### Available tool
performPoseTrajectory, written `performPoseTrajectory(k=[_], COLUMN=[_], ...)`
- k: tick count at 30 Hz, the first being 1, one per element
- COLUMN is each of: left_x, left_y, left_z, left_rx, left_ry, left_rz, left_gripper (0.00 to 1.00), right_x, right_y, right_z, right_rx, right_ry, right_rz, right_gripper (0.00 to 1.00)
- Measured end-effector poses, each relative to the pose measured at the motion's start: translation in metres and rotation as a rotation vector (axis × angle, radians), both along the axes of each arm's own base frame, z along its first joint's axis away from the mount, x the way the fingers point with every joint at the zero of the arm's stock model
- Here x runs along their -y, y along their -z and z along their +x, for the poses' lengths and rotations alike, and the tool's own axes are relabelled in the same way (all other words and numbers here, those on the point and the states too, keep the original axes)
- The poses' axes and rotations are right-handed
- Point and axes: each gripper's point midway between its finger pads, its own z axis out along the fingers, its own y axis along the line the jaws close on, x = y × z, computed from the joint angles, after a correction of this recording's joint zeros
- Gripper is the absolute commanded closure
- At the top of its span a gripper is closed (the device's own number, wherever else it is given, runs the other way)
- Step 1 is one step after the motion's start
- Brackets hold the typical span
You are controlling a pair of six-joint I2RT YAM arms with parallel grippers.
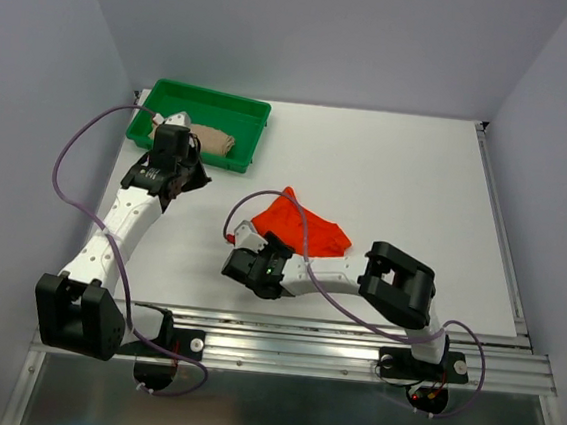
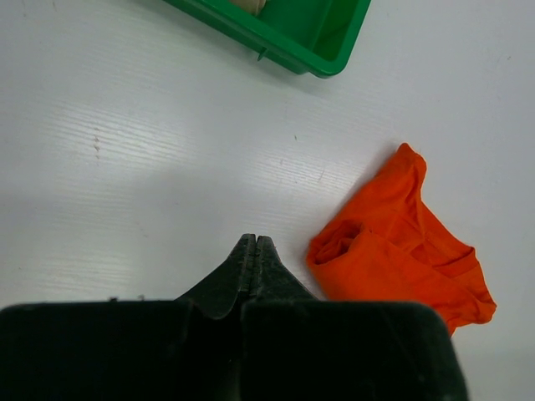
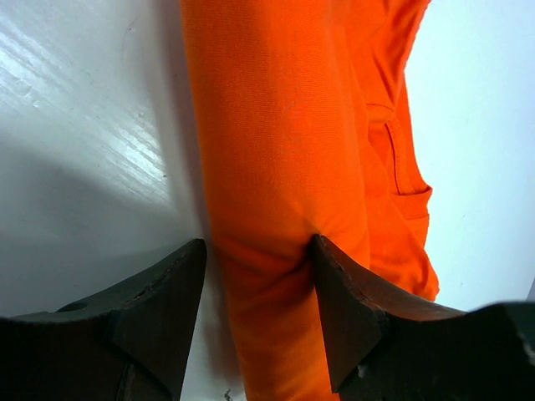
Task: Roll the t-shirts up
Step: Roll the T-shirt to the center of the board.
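The orange-red t-shirt [image 1: 302,229] lies bunched on the white table, near the middle. My right gripper [image 1: 258,242] is at its near-left edge, low on the table. In the right wrist view my right gripper [image 3: 259,251] is open with a thick fold of the orange-red t-shirt [image 3: 276,167] between the jaws; the right finger presses into the cloth, the left finger stands apart from it. The beige t-shirt [image 1: 210,140] lies rolled in the green tray [image 1: 209,95]. My left gripper [image 1: 191,175] is shut and empty, just in front of the tray; it also shows in the left wrist view [image 2: 255,241], above bare table left of the orange-red t-shirt [image 2: 393,259].
The green tray [image 2: 318,50] sits at the table's far left corner. Walls close in the table on the left, back and right. A metal rail [image 1: 352,340] runs along the near edge.
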Motion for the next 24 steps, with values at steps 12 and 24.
performPoseTrajectory(k=[12, 24], left_x=[0.003, 0.006], left_y=[0.0, 0.006], left_z=[-0.001, -0.003], left_rx=[-0.004, -0.013], left_ry=[0.014, 0.03], left_rz=[-0.014, -0.025], left_gripper=[1.0, 1.0], right_x=[-0.002, -0.008], right_y=[0.013, -0.004], right_z=[0.007, 0.023], right_rx=[0.08, -0.162], right_ry=[0.009, 0.058], right_rz=[0.036, 0.333], right_gripper=[0.94, 0.99])
